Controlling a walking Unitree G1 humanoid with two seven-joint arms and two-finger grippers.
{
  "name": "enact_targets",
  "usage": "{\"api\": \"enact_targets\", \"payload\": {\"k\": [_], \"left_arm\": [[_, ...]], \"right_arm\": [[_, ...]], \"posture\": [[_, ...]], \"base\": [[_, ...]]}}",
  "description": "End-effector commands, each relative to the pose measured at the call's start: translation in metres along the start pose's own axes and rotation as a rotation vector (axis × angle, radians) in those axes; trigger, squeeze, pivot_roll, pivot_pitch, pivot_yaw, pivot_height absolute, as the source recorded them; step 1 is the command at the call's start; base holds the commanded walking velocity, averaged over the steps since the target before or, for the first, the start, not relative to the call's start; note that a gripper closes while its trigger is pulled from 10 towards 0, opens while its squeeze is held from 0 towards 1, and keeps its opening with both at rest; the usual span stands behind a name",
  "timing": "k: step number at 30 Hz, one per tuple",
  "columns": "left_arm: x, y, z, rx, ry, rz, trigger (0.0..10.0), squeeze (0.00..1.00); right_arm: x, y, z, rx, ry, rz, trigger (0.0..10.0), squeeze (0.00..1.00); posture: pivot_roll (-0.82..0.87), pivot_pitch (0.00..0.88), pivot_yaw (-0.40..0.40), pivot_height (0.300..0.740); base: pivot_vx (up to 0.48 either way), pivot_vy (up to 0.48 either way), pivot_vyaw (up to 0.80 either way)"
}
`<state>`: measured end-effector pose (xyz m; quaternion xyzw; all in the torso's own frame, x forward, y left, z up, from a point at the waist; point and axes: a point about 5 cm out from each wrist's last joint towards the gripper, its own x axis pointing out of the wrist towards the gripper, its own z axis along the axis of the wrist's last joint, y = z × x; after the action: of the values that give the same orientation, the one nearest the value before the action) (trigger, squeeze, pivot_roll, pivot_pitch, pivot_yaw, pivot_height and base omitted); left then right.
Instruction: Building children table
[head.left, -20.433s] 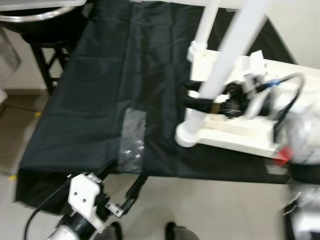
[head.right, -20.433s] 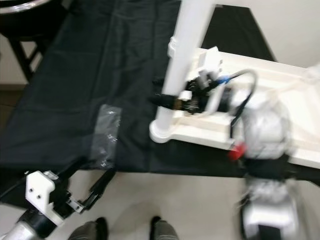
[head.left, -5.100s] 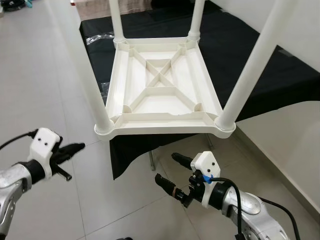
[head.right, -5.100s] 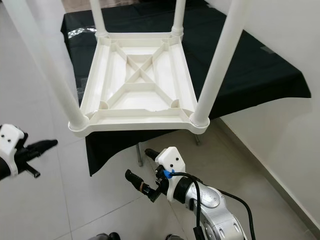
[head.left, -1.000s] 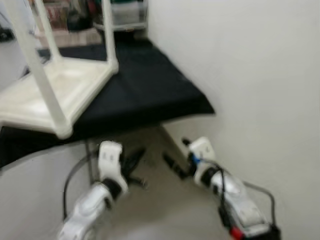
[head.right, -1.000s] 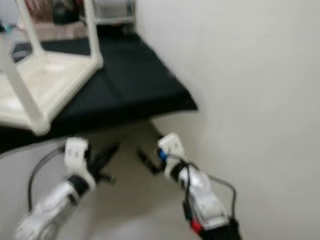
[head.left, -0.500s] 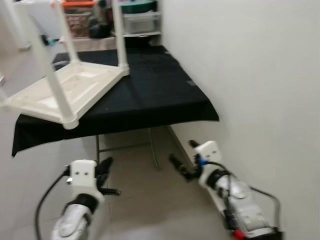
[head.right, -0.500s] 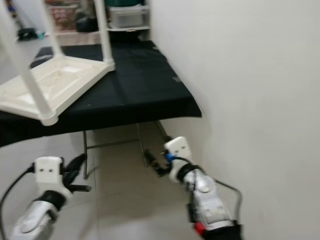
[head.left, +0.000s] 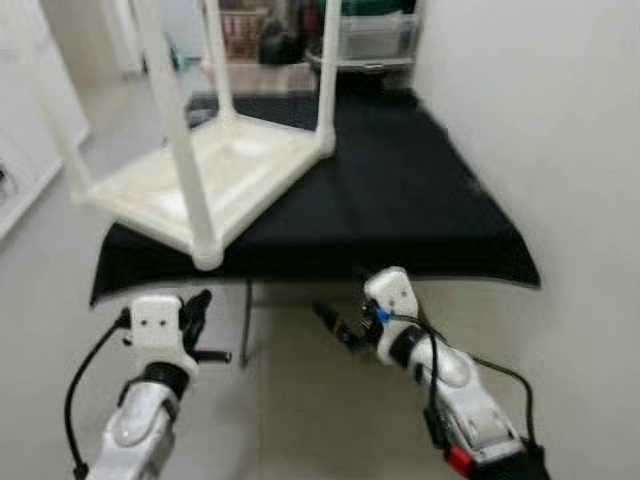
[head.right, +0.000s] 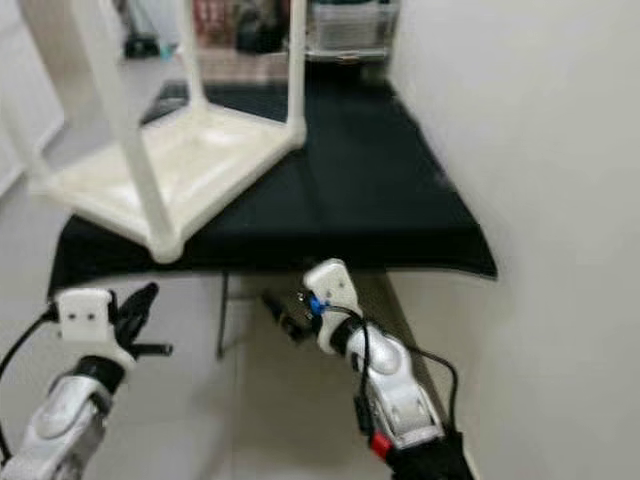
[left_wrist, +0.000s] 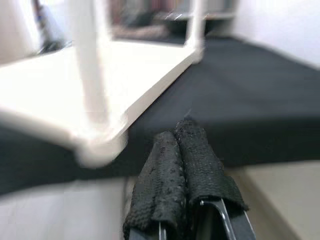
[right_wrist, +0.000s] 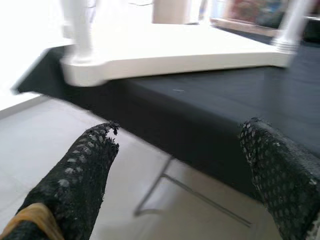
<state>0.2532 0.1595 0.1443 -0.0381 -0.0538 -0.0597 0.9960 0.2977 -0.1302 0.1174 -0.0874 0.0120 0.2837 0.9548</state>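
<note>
Left eye view: upturned table (head.left: 215, 175) lies on the black surface (head.left: 420, 215). Left pincer (left_wrist: 182, 170) is closed and empty, right pincer (right_wrist: 180, 165) wide open, empty. Assembly looks complete; next likely righting it.

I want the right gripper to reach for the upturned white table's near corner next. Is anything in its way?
Nothing visible blocks it. The right gripper hangs open in front of the edge of the black cloth, apart from it. The white table lies upside down on that cloth, its near corner overhanging the edge, ahead and to the gripper's left.
</note>
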Motion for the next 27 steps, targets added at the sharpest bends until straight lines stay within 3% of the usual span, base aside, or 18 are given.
{"api": "enact_targets", "payload": {"k": [1, 8, 27], "left_arm": [[0.003, -0.008, -0.004, -0.011, 0.012, -0.042, 10.0, 0.00], [0.012, -0.020, -0.002, -0.039, 0.005, -0.132, 10.0, 0.00], [0.016, -0.020, -0.005, -0.055, 0.023, -0.116, 10.0, 0.00]], "right_arm": [[-0.003, -0.001, -0.006, 0.003, 0.024, 0.000, 10.0, 0.00], [-0.002, 0.000, -0.006, -0.007, 0.021, 0.011, 10.0, 0.00], [0.001, 0.002, -0.002, -0.068, 0.018, 0.056, 10.0, 0.00]], "posture": [[-0.01, 0.025, -0.013, 0.740], [-0.01, 0.027, -0.011, 0.740], [-0.01, 0.032, -0.018, 0.740]], "base": [[0.431, 0.000, 0.00], [0.434, 0.000, 0.00], [0.419, 0.000, 0.00]]}}
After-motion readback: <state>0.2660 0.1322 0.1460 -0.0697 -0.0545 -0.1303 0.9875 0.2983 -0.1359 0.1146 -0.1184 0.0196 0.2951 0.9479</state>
